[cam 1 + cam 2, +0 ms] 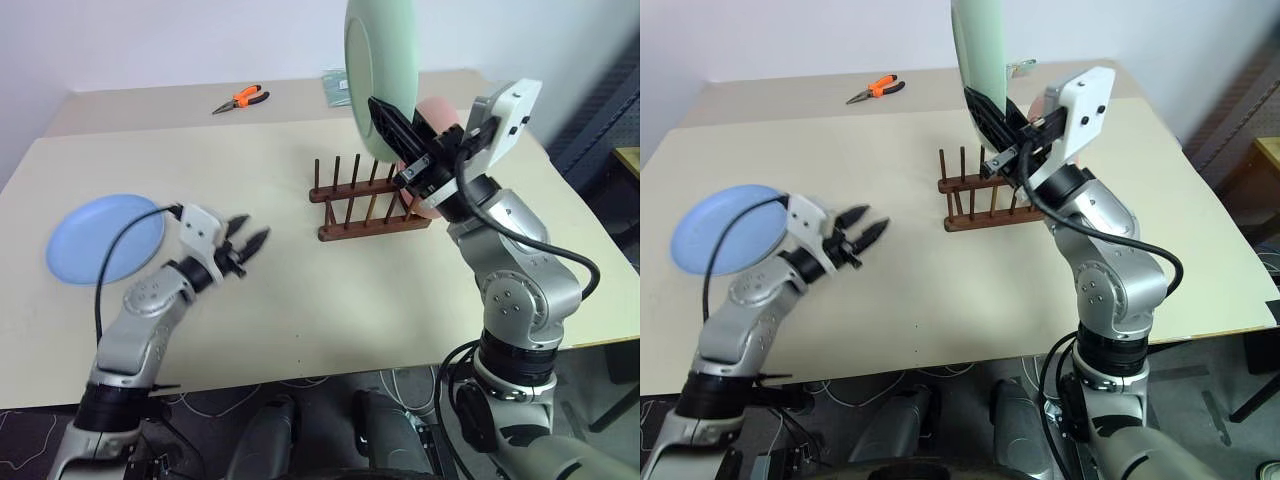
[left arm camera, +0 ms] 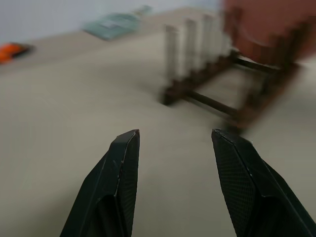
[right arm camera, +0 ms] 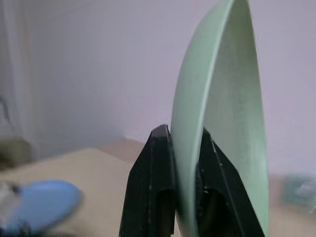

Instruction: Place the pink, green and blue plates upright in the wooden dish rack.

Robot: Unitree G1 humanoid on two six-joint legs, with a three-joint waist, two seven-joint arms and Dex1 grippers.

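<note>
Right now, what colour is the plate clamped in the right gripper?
Pale green plate; clearest in the right wrist view.

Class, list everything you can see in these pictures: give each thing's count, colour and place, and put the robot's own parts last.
green plate: one, pale green, held upright above the rack
pink plate: one, pink, at the rack's far right end, partly hidden
blue plate: one, flat on the table's left
wooden dish rack: one, dark brown, table centre
pliers: one, orange-handled, far table
table: one, beige
left pincer: black, open, empty
right pincer: black, shut on green plate
</note>
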